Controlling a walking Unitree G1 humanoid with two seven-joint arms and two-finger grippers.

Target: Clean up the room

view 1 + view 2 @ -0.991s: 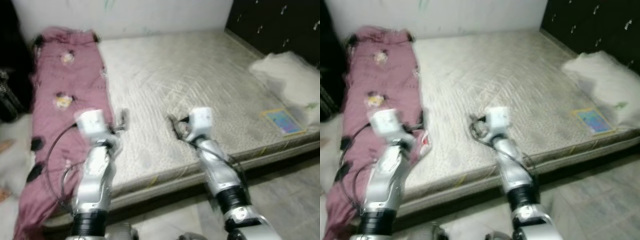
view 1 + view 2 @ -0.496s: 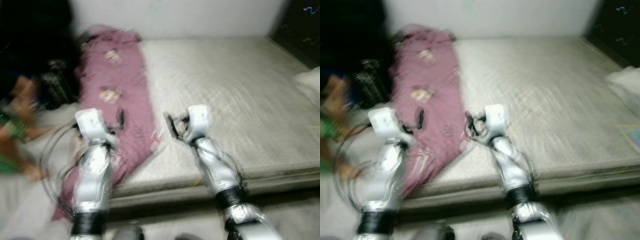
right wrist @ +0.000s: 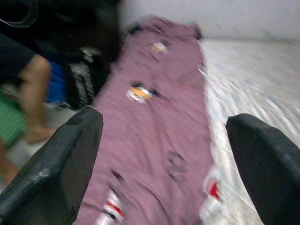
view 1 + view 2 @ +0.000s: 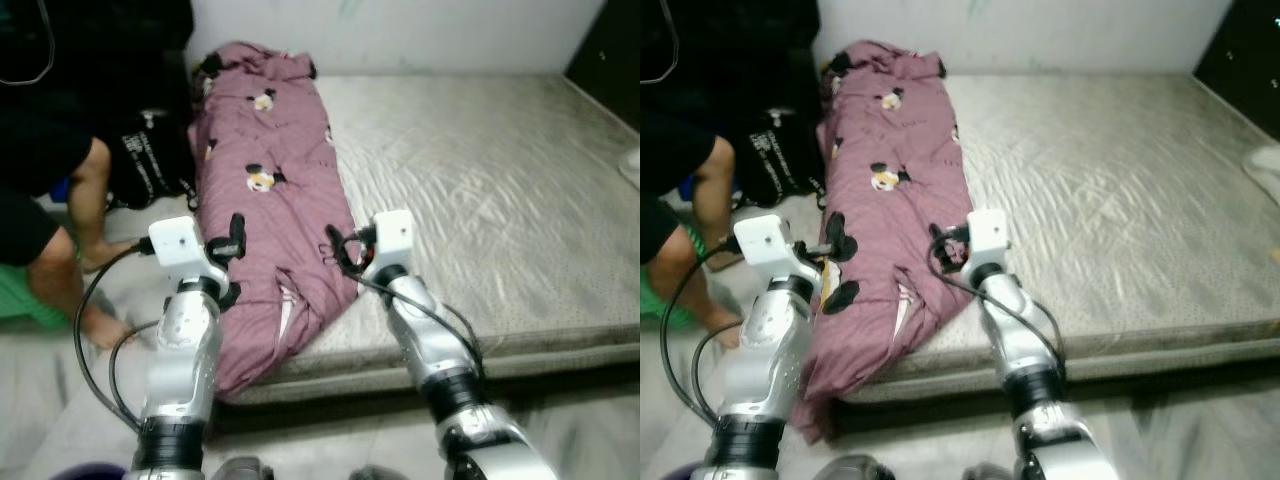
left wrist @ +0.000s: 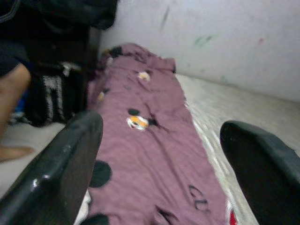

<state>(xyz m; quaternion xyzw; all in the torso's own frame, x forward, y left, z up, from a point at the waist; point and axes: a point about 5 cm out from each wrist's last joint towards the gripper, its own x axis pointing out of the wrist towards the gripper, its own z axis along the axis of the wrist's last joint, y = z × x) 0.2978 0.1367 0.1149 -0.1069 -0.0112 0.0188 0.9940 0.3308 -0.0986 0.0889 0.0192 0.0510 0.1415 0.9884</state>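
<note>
Pink blanket (image 4: 270, 200) with little cartoon pictures lies in a long strip down the left side of the bed (image 4: 480, 190). Its near end hangs over the front edge of the bed, down toward the floor (image 4: 110, 300). The bed has a bare grey top and a white wall (image 4: 400, 30) stands behind it.

Both arms reach out over the near end of the blanket. The left gripper (image 4: 236, 237) hangs well above the blanket's left part. Its two black fingers (image 5: 61, 173) are wide apart and hold nothing. The right gripper (image 4: 338, 250) hangs above the blanket's right edge, close to where pink meets grey. Its fingers (image 3: 56, 164) are wide apart too, with nothing between them.

On the left, a person (image 4: 50, 190) in dark clothes crouches on the floor beside the bed. A bare leg and foot show, and a black bag (image 4: 150, 165) sits next to them, near the blanket
</note>
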